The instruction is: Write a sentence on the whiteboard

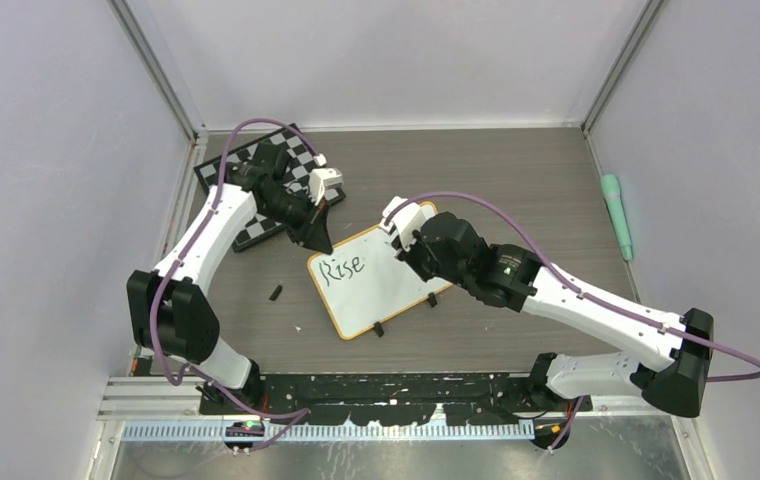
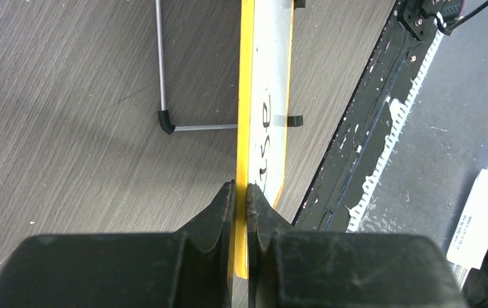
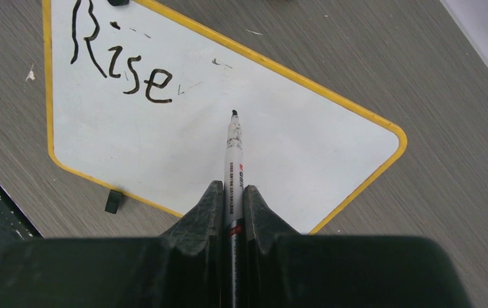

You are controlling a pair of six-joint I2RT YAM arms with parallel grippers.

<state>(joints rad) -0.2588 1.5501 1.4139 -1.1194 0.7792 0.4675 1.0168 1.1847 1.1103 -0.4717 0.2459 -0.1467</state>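
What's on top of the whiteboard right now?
On the whiteboard: "Rise" in black, marker tip at bare white beside it. In the top view the right arm hides its near right corner.

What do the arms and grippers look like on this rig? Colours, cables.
The left arm and right arm have white link shells with black joint housings. A purple cable loops along each. The left gripper and right gripper have black, wedge-shaped fingers with scuffed surfaces.
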